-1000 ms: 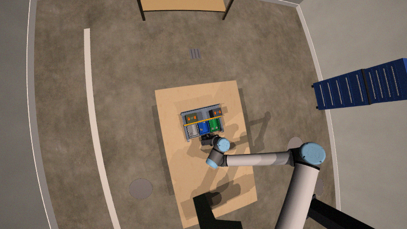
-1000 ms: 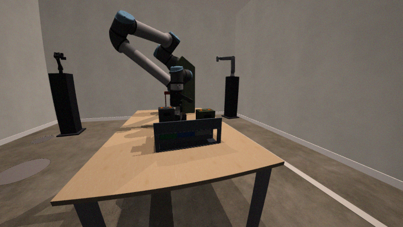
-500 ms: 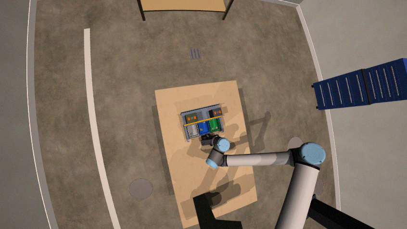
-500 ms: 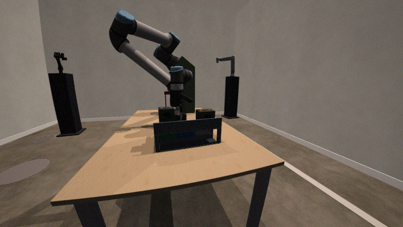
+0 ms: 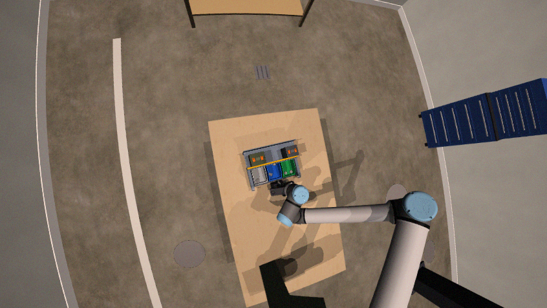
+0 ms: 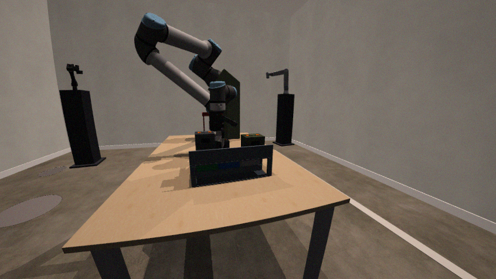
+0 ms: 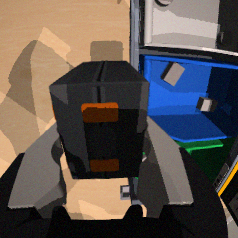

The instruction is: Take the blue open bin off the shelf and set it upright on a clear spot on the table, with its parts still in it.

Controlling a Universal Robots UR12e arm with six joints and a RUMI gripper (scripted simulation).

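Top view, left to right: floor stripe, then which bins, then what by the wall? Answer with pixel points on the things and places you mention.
White stripe [image 5: 122, 126] [image 6: 409, 233] → grey bin [image 5: 258, 173] [image 6: 251, 162] [image 7: 182, 25] → blue bin [image 5: 273, 171] [image 6: 228, 164] [image 7: 187, 92] → green bin [image 5: 288, 167] [image 6: 207, 168] [image 7: 207, 156] → blue cabinet [image 5: 449, 120].

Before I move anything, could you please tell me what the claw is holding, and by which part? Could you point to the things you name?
The claw [image 5: 280, 186] [image 6: 221, 141] [image 7: 104, 117] holds the dark case with orange latches [image 5: 277, 190] [image 6: 226, 143] [image 7: 107, 137], by two opposite sides.

Beyond the pincer [image 5: 278, 188] — the shelf [image 5: 273, 151], its blue bin [image 5: 273, 171] nearest between a white bin [image 5: 258, 175] and a green one [image 5: 288, 168].
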